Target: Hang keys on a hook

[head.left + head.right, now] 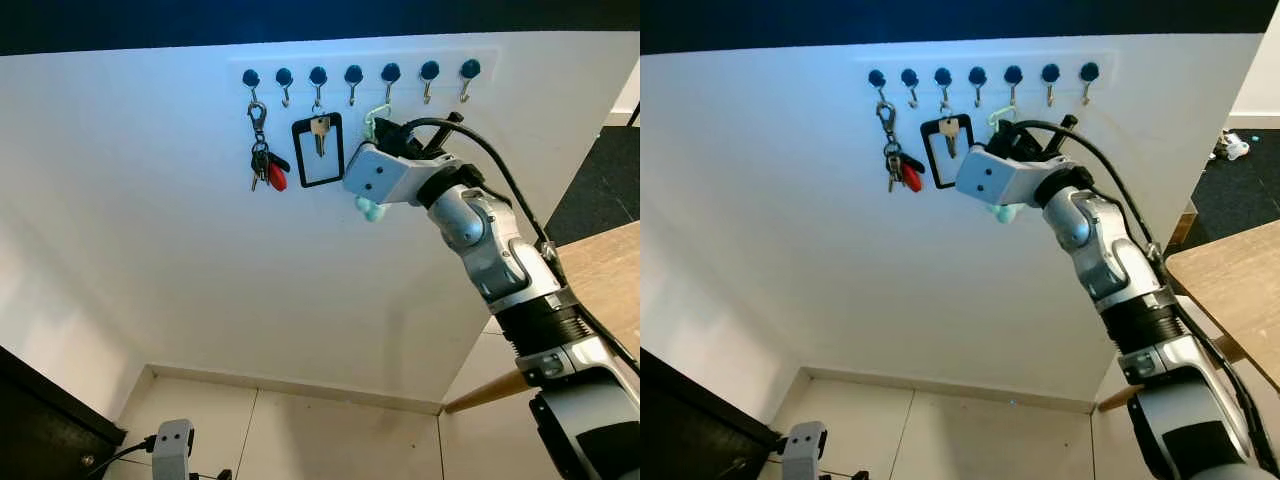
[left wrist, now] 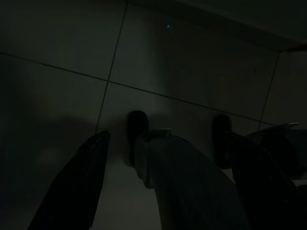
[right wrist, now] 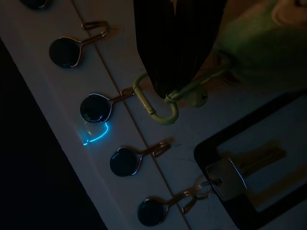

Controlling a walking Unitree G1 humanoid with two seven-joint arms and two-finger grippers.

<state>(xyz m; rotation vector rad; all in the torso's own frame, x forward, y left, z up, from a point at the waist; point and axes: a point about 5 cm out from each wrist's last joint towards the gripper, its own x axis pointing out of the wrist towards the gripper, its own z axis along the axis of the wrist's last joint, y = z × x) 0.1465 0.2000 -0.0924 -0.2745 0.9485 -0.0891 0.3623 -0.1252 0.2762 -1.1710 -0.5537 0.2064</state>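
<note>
Right gripper (image 3: 172, 72) raised at wall hook rack (image 1: 365, 60), black fingers pinched on pale green carabiner (image 3: 156, 106) of keys; loop touches a hook (image 3: 98, 106) just past the fingertips. Green charm (image 1: 369, 209) dangles below. Left gripper (image 2: 163, 182) hangs idle over tile floor (image 2: 57, 96), jaws spread.

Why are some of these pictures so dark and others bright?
Both eye views are bright and sharp on the white wall; the left wrist view is very dark, its arm hanging over shaded floor tiles; the right wrist view is dim, the right pincer blurry up close.
</note>
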